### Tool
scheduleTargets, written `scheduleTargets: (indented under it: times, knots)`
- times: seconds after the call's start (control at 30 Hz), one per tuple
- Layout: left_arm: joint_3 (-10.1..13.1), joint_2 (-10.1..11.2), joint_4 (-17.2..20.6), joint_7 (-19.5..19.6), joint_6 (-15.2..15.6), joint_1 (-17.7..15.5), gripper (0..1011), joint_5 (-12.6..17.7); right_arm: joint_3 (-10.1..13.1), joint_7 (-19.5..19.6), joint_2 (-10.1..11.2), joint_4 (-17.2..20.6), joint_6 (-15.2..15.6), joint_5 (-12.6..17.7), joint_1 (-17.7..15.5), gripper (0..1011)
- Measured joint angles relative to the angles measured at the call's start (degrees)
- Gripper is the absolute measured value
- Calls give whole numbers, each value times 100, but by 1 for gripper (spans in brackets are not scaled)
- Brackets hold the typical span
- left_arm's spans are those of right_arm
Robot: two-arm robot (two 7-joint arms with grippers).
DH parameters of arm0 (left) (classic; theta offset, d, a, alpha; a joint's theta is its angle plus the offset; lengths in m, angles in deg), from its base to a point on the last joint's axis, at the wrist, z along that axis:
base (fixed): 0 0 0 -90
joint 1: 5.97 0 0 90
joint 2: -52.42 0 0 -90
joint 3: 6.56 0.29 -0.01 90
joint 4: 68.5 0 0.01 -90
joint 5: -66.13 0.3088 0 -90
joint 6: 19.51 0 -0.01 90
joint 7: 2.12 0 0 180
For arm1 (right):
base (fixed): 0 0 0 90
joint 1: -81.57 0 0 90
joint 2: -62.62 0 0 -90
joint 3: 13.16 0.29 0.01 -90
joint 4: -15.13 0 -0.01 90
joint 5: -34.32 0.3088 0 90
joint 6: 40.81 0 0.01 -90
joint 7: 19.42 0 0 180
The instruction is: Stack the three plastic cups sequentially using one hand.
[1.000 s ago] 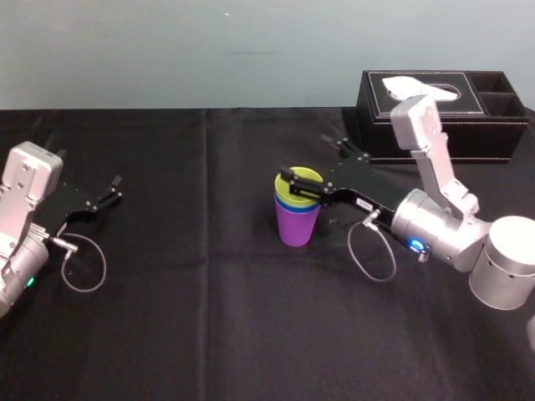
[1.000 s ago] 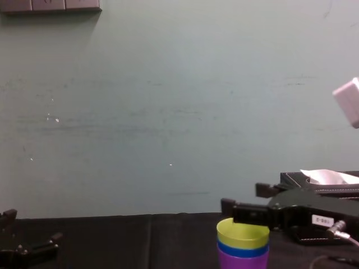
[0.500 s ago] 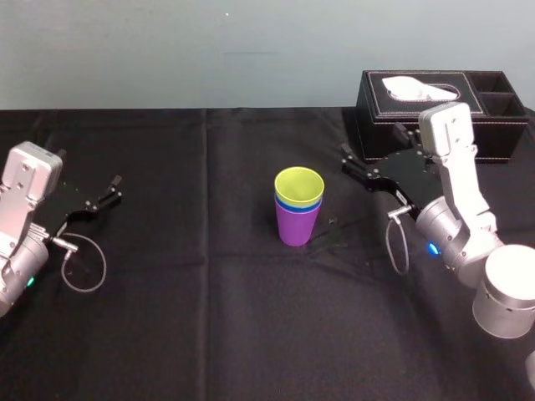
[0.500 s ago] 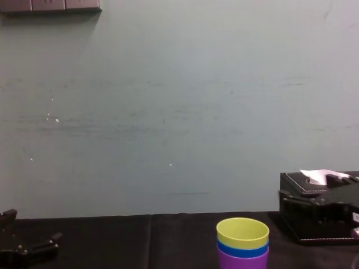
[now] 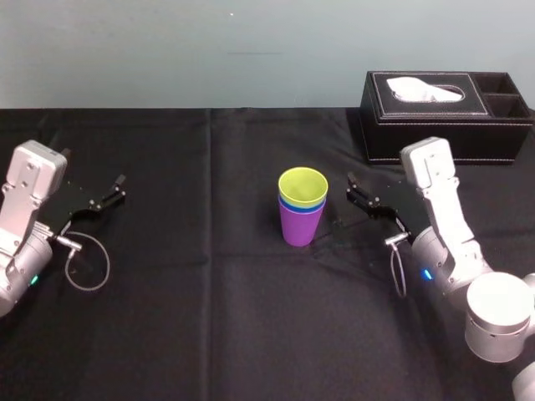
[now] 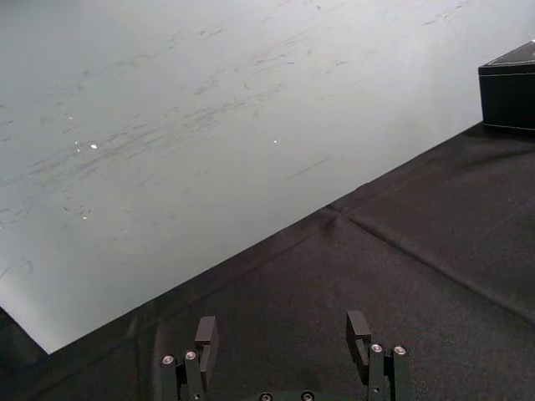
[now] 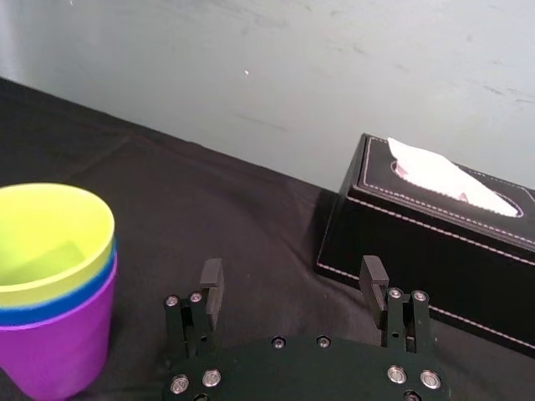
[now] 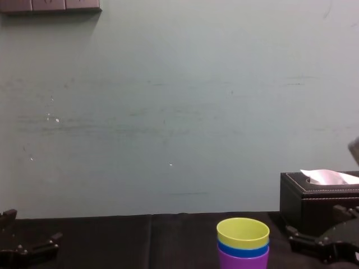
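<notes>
Though agape, right pincer [image 5: 353, 190] beside cups [image 5: 301, 207].

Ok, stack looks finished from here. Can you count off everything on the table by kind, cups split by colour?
Purple cup: 1, bottom of the stack
Blue cup: 1, middle
Yellow-green cup: 1, top
Tissue box: 1, far right
Grippers: 2, left gripper open at the table's left, right gripper open beside the stack, not touching it
Total: 6

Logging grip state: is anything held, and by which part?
Nothing is held. The right gripper is open beside the stacked cups; the left gripper, open, sits far left.
</notes>
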Motion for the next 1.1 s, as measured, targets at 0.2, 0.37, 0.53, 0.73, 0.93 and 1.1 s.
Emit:
scheduleTargets:
  times: [0.2,0.37,0.53,0.73,0.93,1.1]
  knots:
    - [0,0,0,0,0,0,1011,0,-3,22,-7,-5,28,-40,-5,1003]
    - [0,0,0,0,0,0,1011,0,-1,17,-2,-5,20,-19,-2,1003]
    - [0,0,0,0,0,0,1011,0,0,16,1,-4,13,-9,1,1003]
    - [0,0,0,0,0,0,1011,0,0,11,3,-2,7,5,3,1002]
    - [0,0,0,0,0,0,1011,0,0,-1,6,1,2,15,6,1003]
    - [0,0,0,0,0,0,1011,0,1,-4,8,3,-1,19,6,1003]
